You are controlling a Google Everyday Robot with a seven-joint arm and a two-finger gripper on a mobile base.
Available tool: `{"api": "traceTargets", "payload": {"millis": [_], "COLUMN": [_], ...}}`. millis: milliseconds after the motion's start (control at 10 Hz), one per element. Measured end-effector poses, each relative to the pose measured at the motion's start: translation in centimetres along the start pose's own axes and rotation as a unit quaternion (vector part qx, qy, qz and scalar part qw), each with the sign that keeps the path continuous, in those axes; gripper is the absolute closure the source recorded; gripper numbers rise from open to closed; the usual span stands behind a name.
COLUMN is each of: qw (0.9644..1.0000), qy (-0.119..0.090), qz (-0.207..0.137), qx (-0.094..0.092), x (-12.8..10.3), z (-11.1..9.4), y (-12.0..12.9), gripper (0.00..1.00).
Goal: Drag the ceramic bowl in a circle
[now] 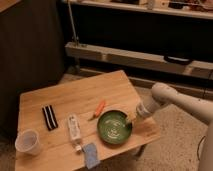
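The ceramic bowl is a round dark-green dish with pale markings in its centre. It sits on the wooden table near the front right corner. My gripper reaches in from the right on the white arm and meets the bowl's right rim. Its tip is at the rim's edge, and the contact itself is hard to make out.
An orange carrot-like stick lies just left of the bowl. A white bottle, a blue sponge, a black striped item and a translucent cup sit further left. Metal shelving runs behind the table.
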Motion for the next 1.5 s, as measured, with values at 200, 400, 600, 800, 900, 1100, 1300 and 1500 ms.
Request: {"api": "traceTargets", "payload": {"millis": [200, 400, 600, 800, 900, 1100, 1300, 1500], "qw": [1.0, 0.9999, 0.9998, 0.9998, 0.9998, 0.9997, 0.999, 0.9976], "qy": [0.005, 0.012, 0.018, 0.02, 0.02, 0.021, 0.018, 0.015], "qz": [0.005, 0.009, 0.011, 0.009, 0.007, -0.005, -0.04, -0.063], "qx": [0.005, 0.007, 0.006, 0.004, 0.004, 0.006, 0.012, 0.023], "x": [-0.2, -0.5, -0.6, -0.7, -0.7, -0.6, -1.8, -3.9], "z": [0.4, 1.1, 1.6, 1.6, 1.5, 1.2, 1.5, 2.4], "y": [-0.1, 0.1, 0.0, 0.3, 0.5, 1.5, 4.8, 7.9], "gripper": [0.64, 0.64, 0.64, 0.74, 0.84, 0.99, 1.0, 1.0]}}
